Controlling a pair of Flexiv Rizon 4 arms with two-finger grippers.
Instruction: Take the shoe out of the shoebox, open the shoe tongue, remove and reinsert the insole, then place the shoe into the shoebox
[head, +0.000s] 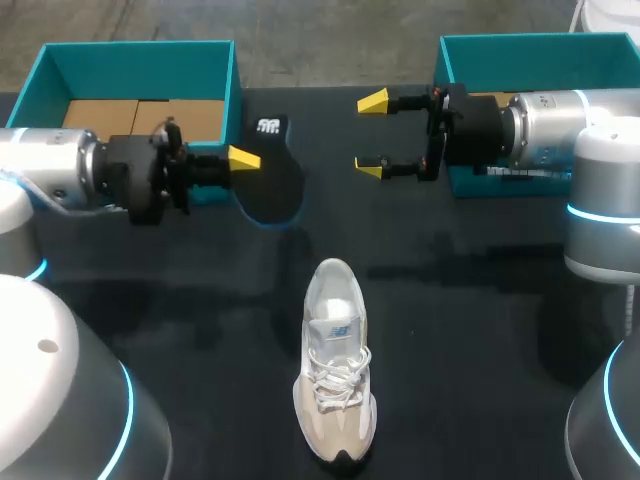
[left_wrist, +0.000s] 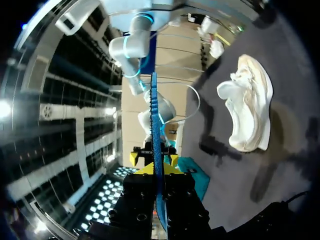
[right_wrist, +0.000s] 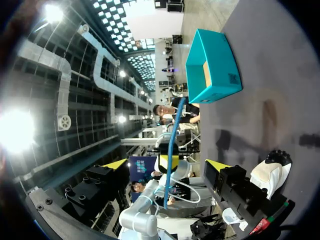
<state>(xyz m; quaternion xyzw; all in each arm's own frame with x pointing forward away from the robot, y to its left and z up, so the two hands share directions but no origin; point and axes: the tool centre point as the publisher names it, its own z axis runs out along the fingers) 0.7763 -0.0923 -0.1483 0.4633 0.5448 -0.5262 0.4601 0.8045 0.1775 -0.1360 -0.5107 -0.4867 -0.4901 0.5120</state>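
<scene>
Sneaker of white and beige fabric (head: 335, 375) stands upright on its sole on your black table (head: 480, 330), outside both boxes, in the near middle of the head view. Its dark-tipped toe points to the near edge and its heel opening faces the far side. The white laces sit loose over a tongue with a small blue mark.

The flat black insole with a blue edge (head: 272, 180) is out of the sneaker. Your left gripper (head: 243, 158) is closed on it, pinching it from both sides just beside the open teal cardboard left shoebox (head: 140, 48). In the left wrist view the insole (left_wrist: 155, 125) shows edge-on as a thin blue strip between the yellow tips.

Your right gripper (head: 371, 134) stands wide open and holds nothing, in front of the teal right shoebox (head: 530, 42) and apart from the insole.

Limits of view:
- In the head view only one yellow tip of the left gripper shows; the other is hidden by the insole.
- You cannot tell whether the insole touches the table.
- The right arm covers much of the right shoebox.
- In the right wrist view one finger hides all of the sneaker (right_wrist: 272, 172) but its heel end.
</scene>
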